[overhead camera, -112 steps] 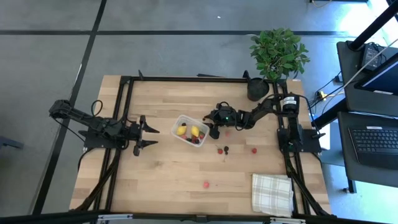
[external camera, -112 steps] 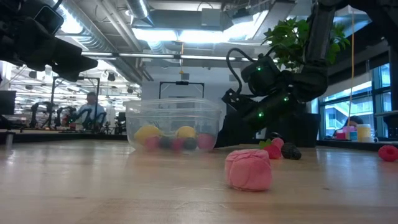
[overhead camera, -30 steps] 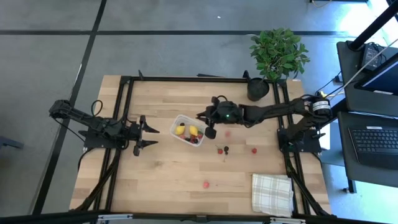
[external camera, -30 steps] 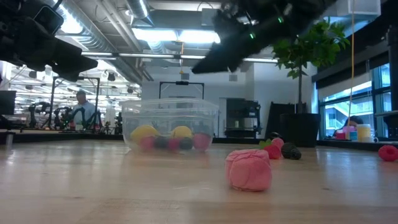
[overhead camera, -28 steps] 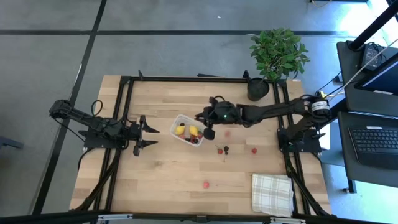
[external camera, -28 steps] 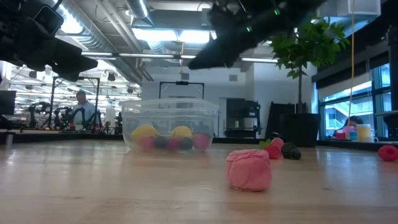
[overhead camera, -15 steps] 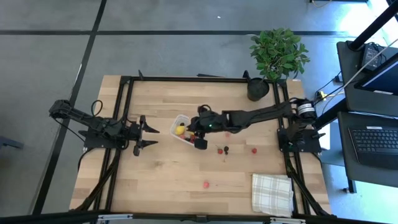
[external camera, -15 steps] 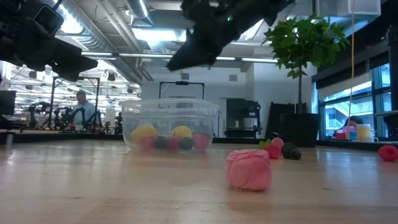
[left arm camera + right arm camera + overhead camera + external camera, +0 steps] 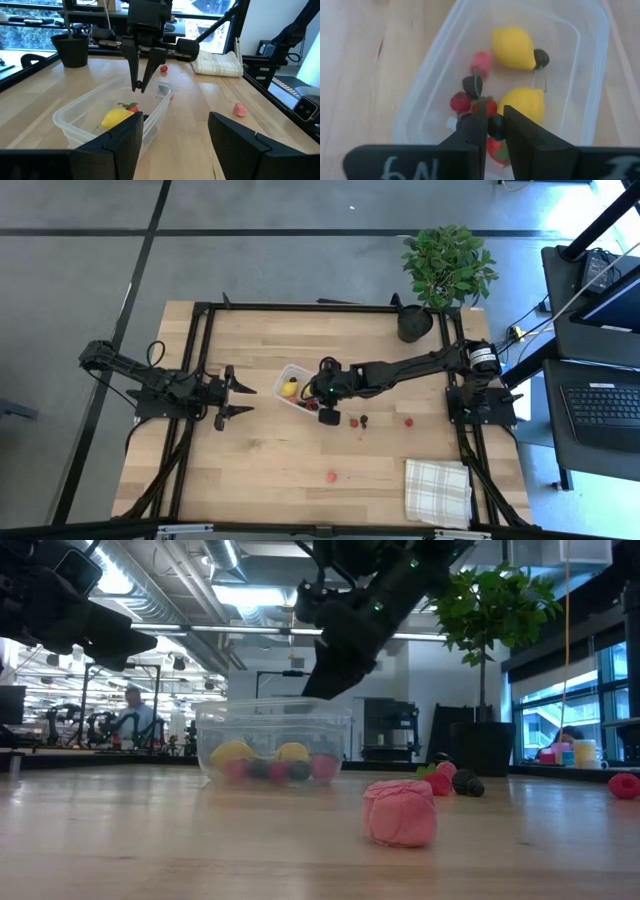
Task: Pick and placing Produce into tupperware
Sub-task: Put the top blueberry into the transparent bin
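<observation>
Wooden table [image 9: 260,470], wrist-view-only dark berry [image 9: 495,126]

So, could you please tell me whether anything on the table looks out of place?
Several small red and dark produce pieces lie loose on the wooden table, outside the clear plastic tupperware tub; a pink one lies far from it.
</observation>
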`<state>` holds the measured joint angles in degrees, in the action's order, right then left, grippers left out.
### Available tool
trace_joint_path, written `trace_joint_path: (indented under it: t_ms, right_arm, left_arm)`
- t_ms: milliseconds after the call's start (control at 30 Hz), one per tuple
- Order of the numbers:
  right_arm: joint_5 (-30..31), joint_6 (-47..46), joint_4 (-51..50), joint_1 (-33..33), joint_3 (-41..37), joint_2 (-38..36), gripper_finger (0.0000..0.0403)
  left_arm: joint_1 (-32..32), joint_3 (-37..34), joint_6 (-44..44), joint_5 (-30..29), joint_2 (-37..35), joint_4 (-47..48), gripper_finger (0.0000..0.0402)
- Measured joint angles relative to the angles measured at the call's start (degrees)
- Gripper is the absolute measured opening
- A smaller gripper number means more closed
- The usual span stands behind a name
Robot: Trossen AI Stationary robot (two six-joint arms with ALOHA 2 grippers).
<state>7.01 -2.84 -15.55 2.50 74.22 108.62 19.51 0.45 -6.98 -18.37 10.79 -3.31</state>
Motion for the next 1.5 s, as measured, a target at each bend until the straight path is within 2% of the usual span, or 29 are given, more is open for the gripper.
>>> trace_joint_path:
  t_ms: [133,267,667,800,1300,1500]
  right_arm:
    - [0.7,0.1,-1.8,-0.5,0.0,0.0,0.0057]
    - [4.0,0.4,-4.7,-1.5,0.0,0.0,0.0057]
    - [5.8,5.2,-5.2,-4.2,0.0,0.0,0.0057]
    - [8.3,7.5,-5.8,-4.8,0.0,0.0,0.0057]
    - [8.3,9.0,-6.0,-5.1,0.0,0.0,0.0057]
    - [8.3,8.9,-6.0,-5.1,0.0,0.0,0.0071]
  left_arm:
    - [0.0,0.0,0.0,0.0,0.0,0.0,0.0218]
    - [0.0,0.0,0.0,0.0,0.0,0.0,0.0218]
    - [0.0,0.0,-0.1,0.0,0.0,0.0,0.0218]
    - [0.0,0.0,-0.1,0.0,0.0,0.0,0.0218]
    - [0.0,0.0,-0.1,0.0,0.0,0.0,0.0218]
    - [0.0,0.0,-0.1,0.0,0.0,0.0,0.0218]
